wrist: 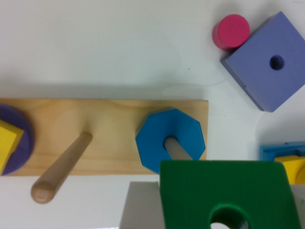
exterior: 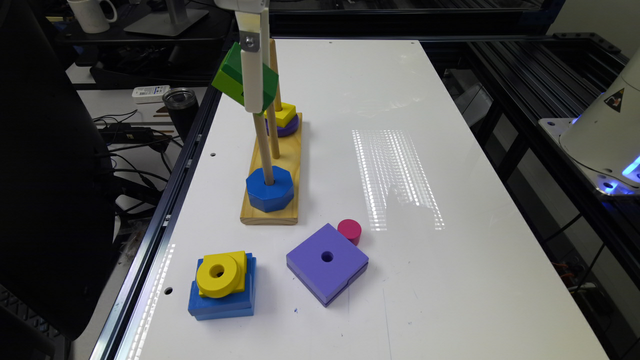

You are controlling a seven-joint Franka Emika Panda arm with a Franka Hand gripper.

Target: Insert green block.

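The green block point(exterior: 227, 75) hangs tilted high above the table, at the height of the peg tops, and my gripper point(exterior: 253, 97) is shut on it. In the wrist view the green block point(wrist: 190, 191) sits close to the camera with its round hole showing, and a grey finger point(wrist: 138, 210) is against its side. Below stands the wooden base point(exterior: 295, 165) with three pegs. The near peg point(exterior: 262, 150) carries a blue octagon point(exterior: 269, 187), and its top is hidden behind the block. The middle peg point(wrist: 62, 167) is bare. The far peg holds a yellow piece point(exterior: 284, 114) on a purple disc point(exterior: 287, 129).
A big purple square block point(exterior: 325, 262) and a pink cylinder point(exterior: 349, 231) lie in front of the base. A yellow ring point(exterior: 217, 272) rests on a blue square block point(exterior: 222, 302) near the table's edge at the exterior view's left. The robot's base point(exterior: 605, 130) stands at the right.
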